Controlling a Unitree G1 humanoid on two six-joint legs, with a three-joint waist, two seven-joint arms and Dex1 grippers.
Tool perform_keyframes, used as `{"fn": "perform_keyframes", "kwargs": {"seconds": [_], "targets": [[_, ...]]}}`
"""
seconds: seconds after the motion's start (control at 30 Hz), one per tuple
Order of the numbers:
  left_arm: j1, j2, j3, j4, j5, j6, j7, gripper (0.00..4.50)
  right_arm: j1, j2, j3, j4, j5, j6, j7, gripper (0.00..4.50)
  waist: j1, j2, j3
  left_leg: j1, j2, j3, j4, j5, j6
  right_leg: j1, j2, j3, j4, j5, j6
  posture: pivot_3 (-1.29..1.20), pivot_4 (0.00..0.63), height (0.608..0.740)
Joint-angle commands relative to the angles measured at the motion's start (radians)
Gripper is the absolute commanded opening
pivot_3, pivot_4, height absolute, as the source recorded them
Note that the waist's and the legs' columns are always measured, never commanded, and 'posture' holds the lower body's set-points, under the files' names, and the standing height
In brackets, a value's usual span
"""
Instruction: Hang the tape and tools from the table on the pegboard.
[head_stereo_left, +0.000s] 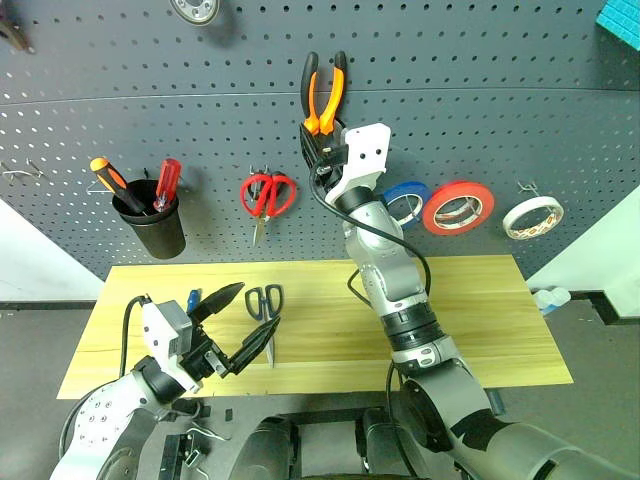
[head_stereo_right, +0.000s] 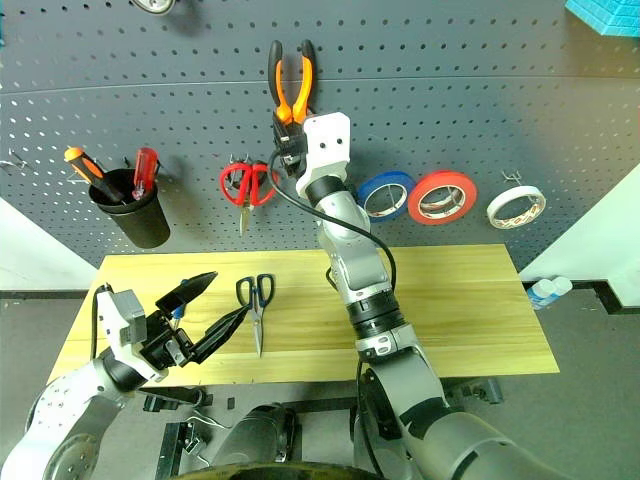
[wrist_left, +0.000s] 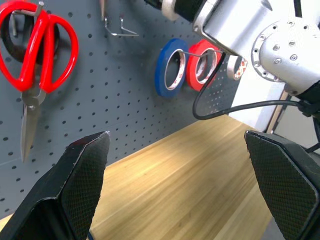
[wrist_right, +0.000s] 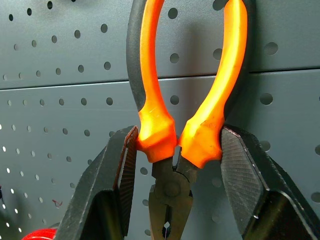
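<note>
The pliers (wrist_right: 175, 150) are clamped between the right gripper (wrist_right: 177, 165) fingers, handles extending beyond the fingertips against the pegboard (wrist_right: 60, 60). The left gripper (head_stereo_left: 240, 325) is spread open, with nothing held.

Right pincer (head_stereo_left: 322, 135) raised and clamped; left pincer (head_stereo_left: 240, 325) low, spread wide.

Red scissors (head_stereo_left: 267, 194), a blue roll (head_stereo_left: 406, 203) and a white roll (head_stereo_left: 531, 216) are being displayed; two screwdrivers (head_stereo_left: 140, 186) are being held in a black cup (head_stereo_left: 159, 228) at nine o'clock.
</note>
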Motion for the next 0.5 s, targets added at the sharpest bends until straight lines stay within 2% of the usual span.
{"fn": "perform_keyframes", "kwargs": {"seconds": [0.03,0.5], "targets": [[0.009,0.010,0.007,-0.044,-0.022,0.003,0.002,4.50,-0.042,0.026,-0.010,-0.005,0.001,-0.043,-0.003,2.09,0.000,0.000,0.000,0.000,0.000,0.000,0.000,0.000,0.000,0.000,0.000,0.000,0.000,0.000,0.000,0.13,0.131,0.724],[0.022,0.020,0.006,-0.066,-0.025,0.021,0.015,4.50,-0.047,-0.012,-0.035,0.049,-0.024,-0.068,-0.022,2.09,0.000,0.002,0.002,0.000,0.000,0.000,0.000,0.000,0.000,0.000,0.000,0.000,0.000,0.000,0.000,0.13,0.142,0.724]]}}
